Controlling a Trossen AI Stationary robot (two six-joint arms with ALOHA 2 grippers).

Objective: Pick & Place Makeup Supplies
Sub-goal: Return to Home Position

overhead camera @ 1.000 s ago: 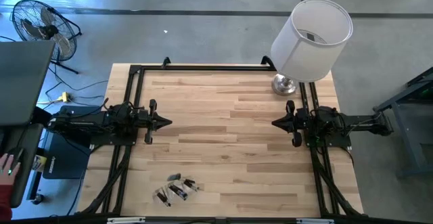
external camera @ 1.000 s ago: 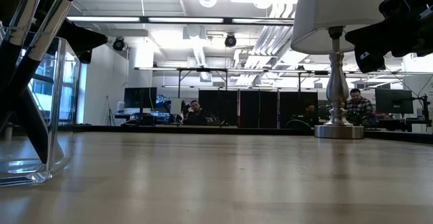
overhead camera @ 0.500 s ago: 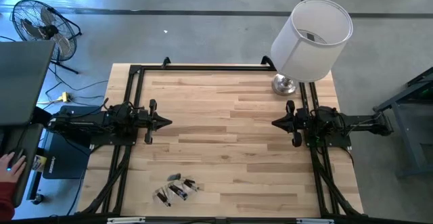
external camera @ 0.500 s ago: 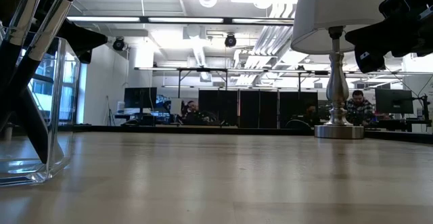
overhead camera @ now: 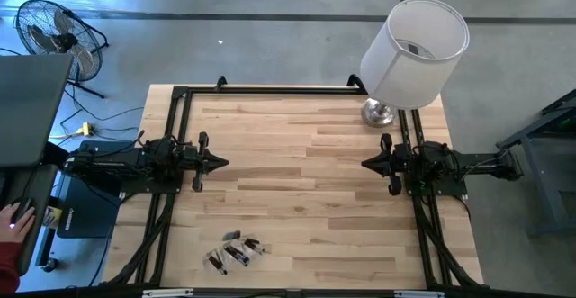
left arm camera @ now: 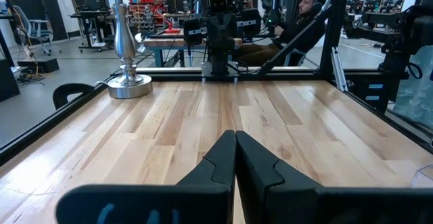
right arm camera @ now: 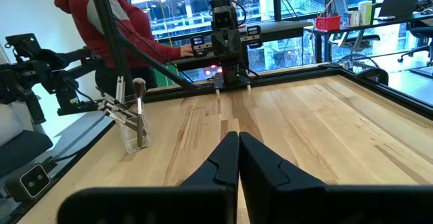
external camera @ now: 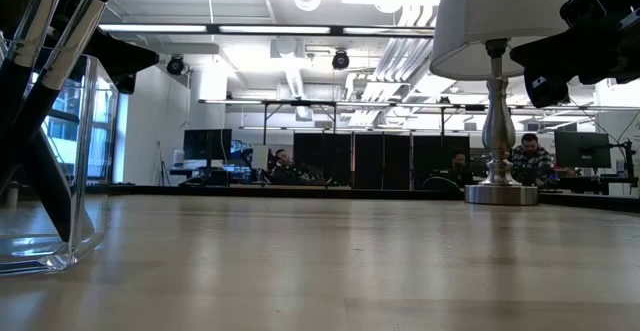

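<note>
On the desk (overhead camera: 315, 154), brushes (right arm camera: 140, 87) fill the clear holder (right arm camera: 130, 141), seemingly done; left end effector (overhead camera: 224, 162) and right end effector (overhead camera: 364, 164) hang closed, empty.

A pale wooden table (overhead camera: 306, 154) stands on a grey floor, and at its far right corner is a lamp (overhead camera: 414, 41) with a white drum shade tilted on a shiny silver stem and a round base (left arm camera: 128, 85) resting on the boards. Off the table's far left corner, a black floor fan (overhead camera: 54, 32) sits on the floor. A person in a red hooded top (right arm camera: 71, 7) stands beside the table's left edge, while other people sit at desks with monitors in the room behind, one in a checked shirt (external camera: 527, 156) and one leaning back in a chair (left arm camera: 308, 7).
</note>
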